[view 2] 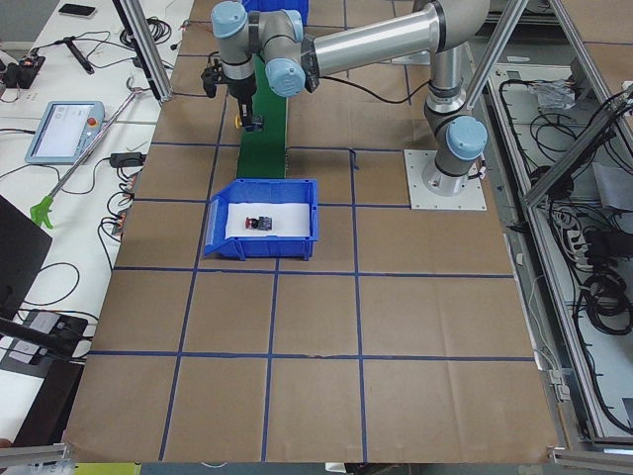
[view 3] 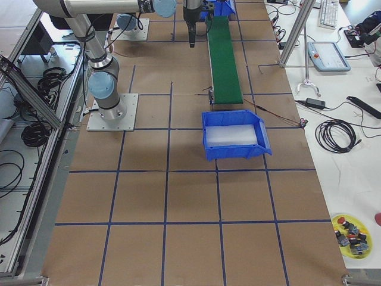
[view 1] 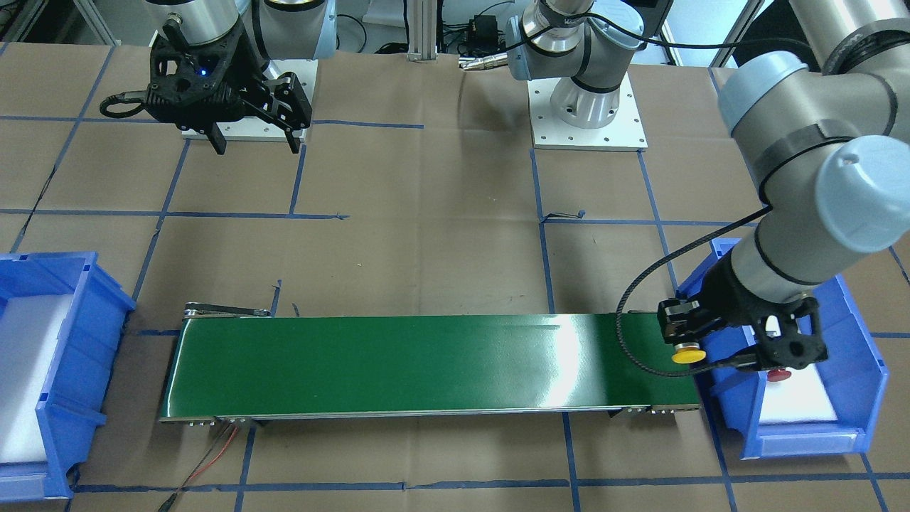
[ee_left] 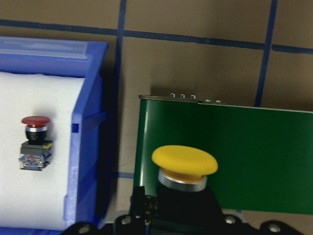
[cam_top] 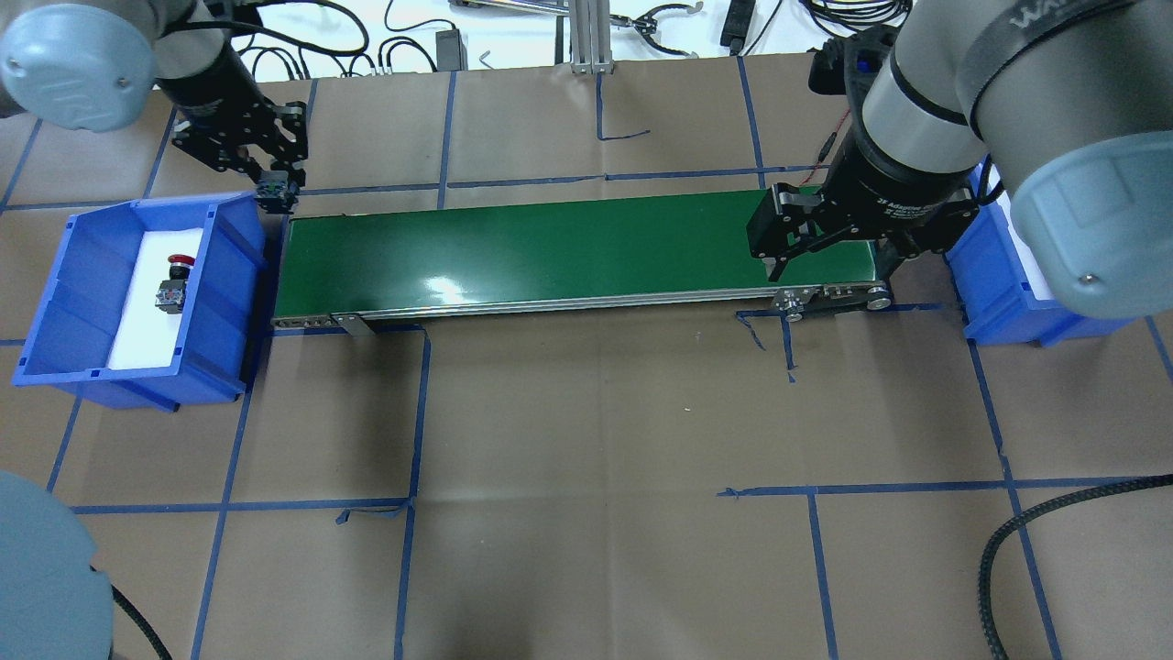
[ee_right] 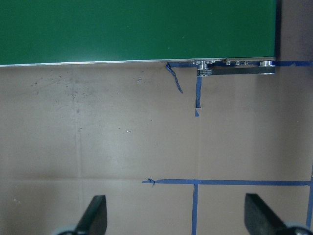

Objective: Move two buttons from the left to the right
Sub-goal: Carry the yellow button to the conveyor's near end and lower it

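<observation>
left hand [view 1: 682, 333] clamped on the yellow-capped black push button [ee_left: 184, 161] over the left end of the green conveyor belt [view 1: 426, 363], apparently for release; red-capped push button [ee_left: 35, 142] lies in the adjacent blue plastic bin [cam_top: 229, 247]; right hand [view 1: 256, 141], fingers apart, hovers near the far end.

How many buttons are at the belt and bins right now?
2. The yellow button is gripped in the left tool over the left end of the belt; the red button lies on foam in the left blue bin. None look hidden.
</observation>
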You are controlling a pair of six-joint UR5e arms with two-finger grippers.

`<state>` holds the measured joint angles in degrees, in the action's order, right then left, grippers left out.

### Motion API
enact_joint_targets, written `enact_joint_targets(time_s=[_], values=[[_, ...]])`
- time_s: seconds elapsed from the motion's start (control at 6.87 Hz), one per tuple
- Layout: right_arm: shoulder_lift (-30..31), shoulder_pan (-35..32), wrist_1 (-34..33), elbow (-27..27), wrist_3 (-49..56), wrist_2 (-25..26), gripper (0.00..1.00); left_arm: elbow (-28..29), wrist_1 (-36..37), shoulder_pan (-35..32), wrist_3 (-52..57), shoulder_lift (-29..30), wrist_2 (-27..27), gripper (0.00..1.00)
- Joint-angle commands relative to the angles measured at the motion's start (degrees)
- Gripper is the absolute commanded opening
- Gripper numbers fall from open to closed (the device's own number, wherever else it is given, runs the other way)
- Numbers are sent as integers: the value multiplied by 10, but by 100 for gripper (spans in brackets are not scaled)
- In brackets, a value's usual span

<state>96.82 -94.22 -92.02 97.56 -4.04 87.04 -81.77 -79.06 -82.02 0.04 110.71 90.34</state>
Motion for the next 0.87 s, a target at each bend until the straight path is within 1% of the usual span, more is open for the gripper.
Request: enact_joint_targets(time_s=[0.0, 0.15, 0.29, 0.44, 0.58, 0.73], values=[[-1, 0, 0, 0, 0, 1, 100, -20, 17, -31, -47, 30, 0, 8], [-1, 0, 0, 0, 0, 1, 100, -46, 45, -31, -51, 31, 0, 8], [-1, 0, 0, 1, 0, 1, 100, -78, 92, -31, -51, 31, -1, 8], [-1, 0, 0, 1, 0, 0, 100, -107, 161, -31, -47, 38, 0, 8], [-1, 0, 0, 1, 0, 0, 100, -127, 182, -31, -48, 42, -1, 8], [-1, 0, 0, 1, 0, 0, 100, -136, 188, -31, -51, 43, -1, 10]])
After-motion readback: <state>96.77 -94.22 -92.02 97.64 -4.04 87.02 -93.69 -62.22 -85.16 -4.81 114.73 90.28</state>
